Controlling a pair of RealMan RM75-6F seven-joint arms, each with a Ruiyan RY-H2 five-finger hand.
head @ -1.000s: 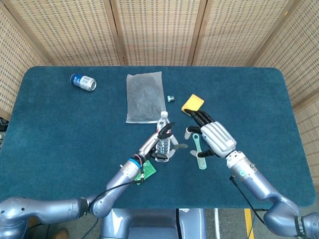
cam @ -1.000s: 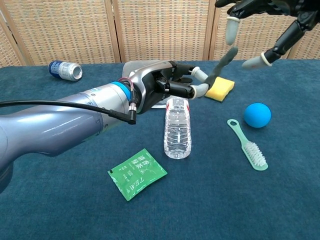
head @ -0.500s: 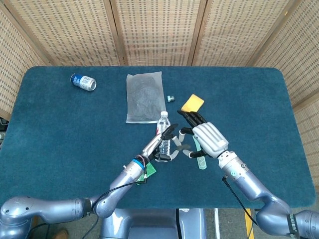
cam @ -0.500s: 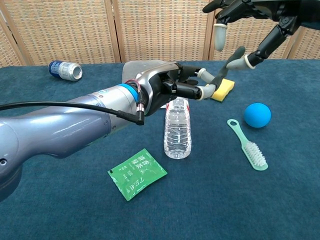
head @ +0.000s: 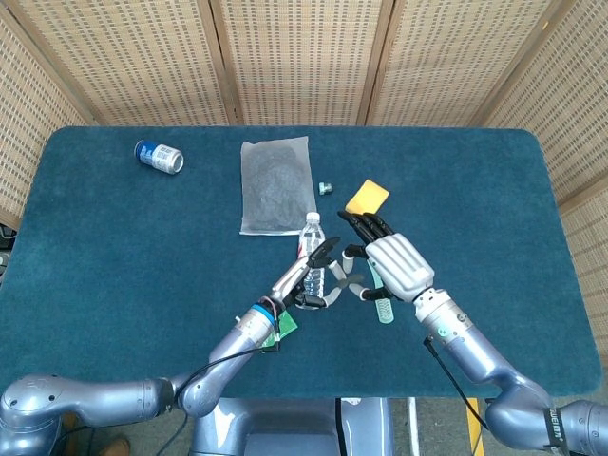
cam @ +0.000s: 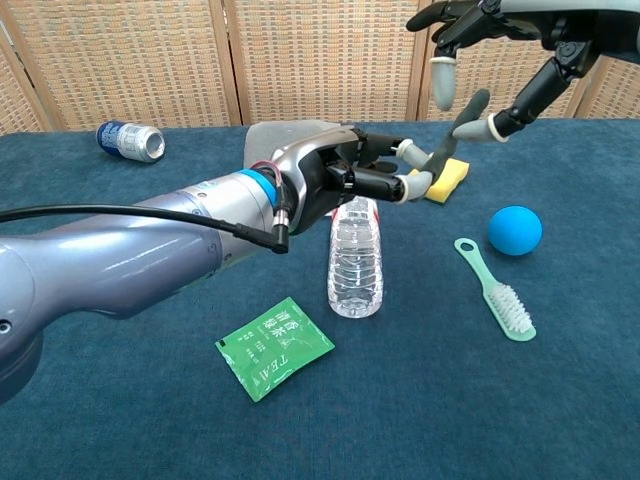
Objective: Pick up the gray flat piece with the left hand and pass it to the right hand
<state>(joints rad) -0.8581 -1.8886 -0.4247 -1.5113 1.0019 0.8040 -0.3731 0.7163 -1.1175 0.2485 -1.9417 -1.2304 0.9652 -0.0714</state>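
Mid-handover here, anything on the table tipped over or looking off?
Two things lie on their sides: the water bottle below the left hand, and the blue can at the far left. Nothing looks spilled or damaged.

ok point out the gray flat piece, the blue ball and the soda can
gray flat piece (cam: pixel 452 136), chest view, mid-length of the strip
blue ball (cam: pixel 515 230), chest view, centre
soda can (head: pixel 158 156), head view, middle of its side

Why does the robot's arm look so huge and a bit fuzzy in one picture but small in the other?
In the chest view the left arm passes close to the camera, so it looks enlarged and soft at the bottom-left edge, while the water bottle stays sharp. In the head view the camera looks down from above, so both arms seem slim, and the light is even with faint shadows.
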